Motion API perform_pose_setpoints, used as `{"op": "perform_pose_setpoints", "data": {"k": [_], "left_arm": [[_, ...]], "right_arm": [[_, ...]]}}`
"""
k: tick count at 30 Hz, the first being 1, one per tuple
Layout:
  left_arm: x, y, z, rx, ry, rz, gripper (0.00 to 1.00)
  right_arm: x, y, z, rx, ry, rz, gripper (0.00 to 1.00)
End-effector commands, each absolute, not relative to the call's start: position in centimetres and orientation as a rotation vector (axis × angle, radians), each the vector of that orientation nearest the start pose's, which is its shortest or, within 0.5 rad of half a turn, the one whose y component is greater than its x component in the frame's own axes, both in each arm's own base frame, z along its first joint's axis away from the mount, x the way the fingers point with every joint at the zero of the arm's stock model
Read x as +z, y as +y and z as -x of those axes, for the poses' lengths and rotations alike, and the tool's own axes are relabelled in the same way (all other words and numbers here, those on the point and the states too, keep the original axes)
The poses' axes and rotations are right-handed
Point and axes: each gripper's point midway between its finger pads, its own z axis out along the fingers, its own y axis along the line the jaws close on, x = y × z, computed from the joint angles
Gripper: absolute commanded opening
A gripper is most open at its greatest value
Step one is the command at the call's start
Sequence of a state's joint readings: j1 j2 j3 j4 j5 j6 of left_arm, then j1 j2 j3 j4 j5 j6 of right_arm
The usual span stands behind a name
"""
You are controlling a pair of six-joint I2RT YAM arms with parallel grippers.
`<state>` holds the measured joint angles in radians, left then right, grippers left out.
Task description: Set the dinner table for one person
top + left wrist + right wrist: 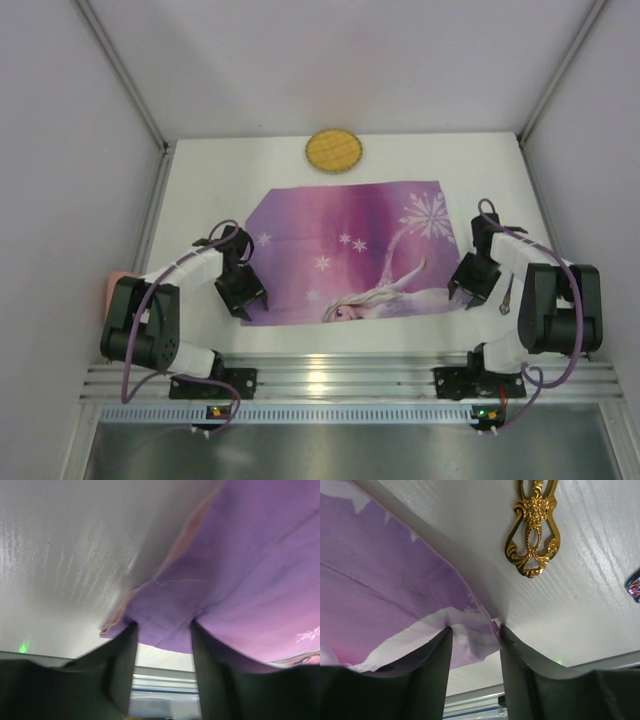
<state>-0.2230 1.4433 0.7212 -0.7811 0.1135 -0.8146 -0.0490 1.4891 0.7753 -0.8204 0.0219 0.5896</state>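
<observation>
The white dinner table carries a purple printed placemat spread flat across its middle. My left gripper is at the placemat's near left corner. In the left wrist view the gripper is open, both fingertips touching the purple cloth, whose edge lies between them. My right gripper is at the near right corner. In the right wrist view it is open too, with the cloth corner between the fingertips.
A round yellow woven disc lies at the table's far edge. An ornate gold utensil handle lies right of the placemat, beside the right arm. An iridescent piece shows near it. A pink object sits beyond the left edge.
</observation>
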Motion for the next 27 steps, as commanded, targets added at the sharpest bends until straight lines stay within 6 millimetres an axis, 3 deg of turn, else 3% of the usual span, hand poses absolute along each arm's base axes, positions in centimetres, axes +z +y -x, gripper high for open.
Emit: {"op": "perform_pose_setpoints", "data": {"k": [1,2,3,5,8,9,10,11,12,13,14,15,16,17,18,19,20,21,22,23,24,25,26,27], "left_arm": [[-0.8,-9.5,-20.7,-0.237,2.924,0.866,0.51],[-0.9,-9.5,-20.8,-0.231,2.926,0.860,0.40],[-1.4,-9.5,-20.8,-0.216,2.944,0.854,0.21],[-1.3,-9.4,-21.9,-0.202,2.943,0.826,0.00],[0.1,-9.8,-24.5,-0.208,2.917,0.784,0.00],[0.7,-9.9,-25.3,-0.210,2.905,0.771,0.00],[2.5,-10.2,-27.8,-0.233,2.853,0.733,0.00],[3.4,-10.1,-28.5,-0.218,2.847,0.722,0.00],[3.8,-10.0,-29.6,-0.186,2.845,0.709,0.00],[6.6,-10.5,-33.1,-0.221,2.769,0.664,0.00],[6.5,-10.5,-33.7,-0.193,2.807,0.662,0.00],[7.5,-10.7,-35.2,-0.203,2.788,0.653,0.00],[11.1,-11.2,-39.1,-0.257,2.691,0.628,0.00],[12.5,-11.4,-40.6,-0.276,2.671,0.627,0.00],[12.4,-11.6,-41.4,-0.271,2.706,0.639,0.00],[17.7,-12.3,-45.0,-0.365,2.582,0.607,0.00],[20.0,-12.8,-46.3,-0.404,2.540,0.592,0.00],[20.9,-13.0,-46.7,-0.407,2.556,0.591,0.00],[28.3,-13.6,-48.6,-0.503,2.375,0.547,0.00],[31.0,-13.7,-48.9,-0.536,2.312,0.538,0.00],[35.0,-13.8,-48.5,-0.586,2.217,0.518,0.00],[36.6,-13.9,-48.1,-0.617,2.173,0.514,0.00],[40.8,-13.5,-45.7,-0.655,2.075,0.485,0.00],[37.2,-13.3,-44.9,-0.625,2.161,0.506,0.00]], "right_arm": [[-0.5,-0.3,-23.8,-0.034,2.829,-0.947,0.39],[-0.7,-0.2,-23.8,-0.028,2.836,-0.943,0.27],[-0.8,0.1,-24.1,-0.004,2.836,-0.939,0.22],[-1.1,0.4,-24.4,0.021,2.847,-0.938,0.03],[-0.7,0.7,-25.4,0.058,2.843,-0.939,0.00],[0.1,1.1,-26.6,0.109,2.820,-0.933,0.00],[0.7,1.3,-27.3,0.134,2.804,-0.937,0.00],[1.4,1.6,-28.2,0.163,2.787,-0.937,0.00],[2.2,2.1,-28.8,0.212,2.785,-0.936,0.00],[4.2,2.3,-31.6,0.264,2.727,-0.923,0.00],[5.3,3.0,-32.4,0.321,2.728,-0.926,0.00],[8.6,3.2,-35.8,0.381,2.646,-0.888,0.00],[9.9,3.6,-37.4,0.426,2.622,-0.881,0.00],[11.7,4.1,-38.6,0.480,2.598,-0.862,0.00],[16.4,4.2,-41.7,0.528,2.484,-0.800,0.00],[18.9,4.3,-43.0,0.557,2.425,-0.773,0.00],[21.8,4.4,-43.8,0.587,2.370,-0.744,0.00],[27.3,4.4,-45.2,0.613,2.243,-0.677,0.00],[31.2,4.5,-44.9,0.634,2.156,-0.641,0.00],[34.2,4.4,-44.5,0.635,2.087,-0.612,0.00],[39.3,4.4,-42.8,0.639,1.969,-0.562,0.00],[41.2,4.2,-41.7,0.632,1.923,-0.549,0.00],[42.5,4.0,-40.4,0.616,1.885,-0.541,0.00],[43.1,4.1,-38.2,0.614,1.864,-0.531,0.00]]}}
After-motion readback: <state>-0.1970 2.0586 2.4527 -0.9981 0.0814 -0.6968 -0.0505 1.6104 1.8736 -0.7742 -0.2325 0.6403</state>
